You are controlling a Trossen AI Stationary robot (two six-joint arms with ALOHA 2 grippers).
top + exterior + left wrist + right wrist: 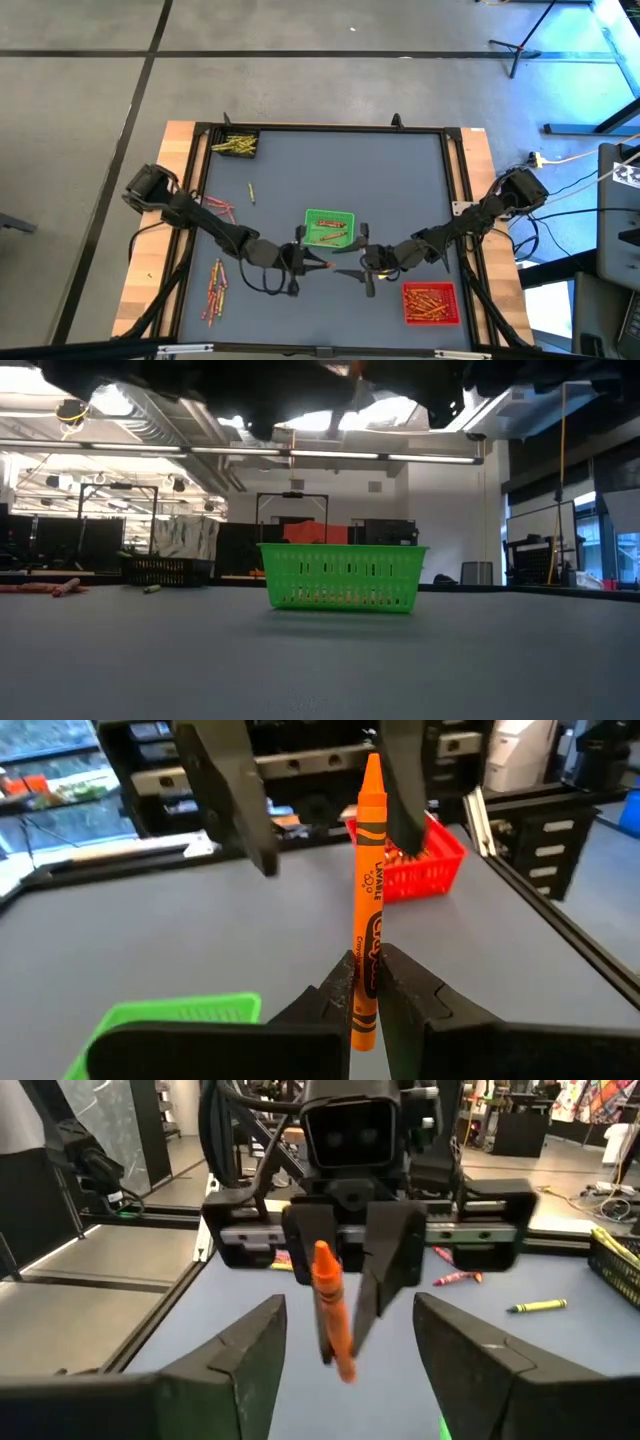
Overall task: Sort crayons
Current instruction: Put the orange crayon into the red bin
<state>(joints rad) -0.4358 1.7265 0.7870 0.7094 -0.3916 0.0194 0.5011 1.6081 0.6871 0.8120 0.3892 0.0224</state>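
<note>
Orange crayon (368, 900) stands upright above the worktop (330, 180) beside the green basket (329, 228), clenched in the left gripper (366, 982) jaws; right gripper (345, 1345) faces it, jaws released

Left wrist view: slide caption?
Left gripper shut on an orange crayon, offered to the open right gripper above the table.

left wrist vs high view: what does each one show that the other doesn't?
Left wrist only: the printed label on the orange crayon, and the left gripper shut on its lower end. High view only: the black tray of yellowish crayons, loose crayons along the left side, and both arms meeting mid-table. Both: the green tray, the red tray, and the open right gripper.
</note>
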